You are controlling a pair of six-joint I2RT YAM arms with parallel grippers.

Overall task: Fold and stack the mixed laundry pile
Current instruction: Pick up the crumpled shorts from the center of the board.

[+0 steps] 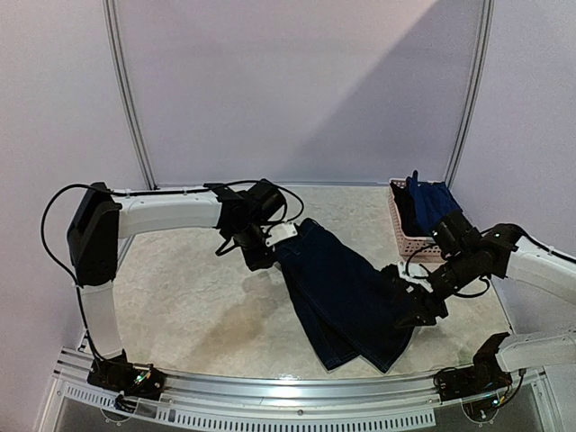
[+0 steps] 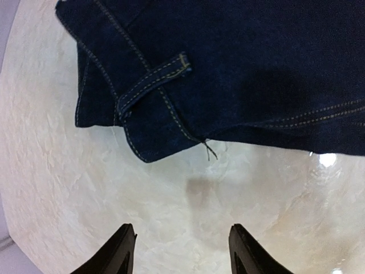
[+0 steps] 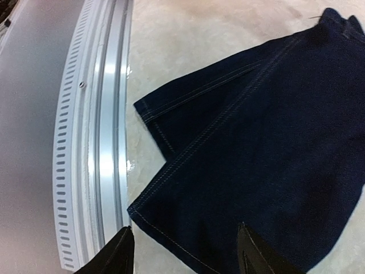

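Observation:
The dark navy denim piece lies spread flat in the middle of the table, waistband at the far left and leg hems toward the near edge. My left gripper is open and empty, hovering over bare table just short of the waistband and its belt loop. My right gripper is open and well above the hem end. A navy-blue garment is bunched in the pink basket; no print shows on it. The striped piece is not in view.
The pink perforated basket stands at the back right, next to the right arm. A metal rail runs along the table's near edge, close to the hems. Pale walls and a metal frame close off the back.

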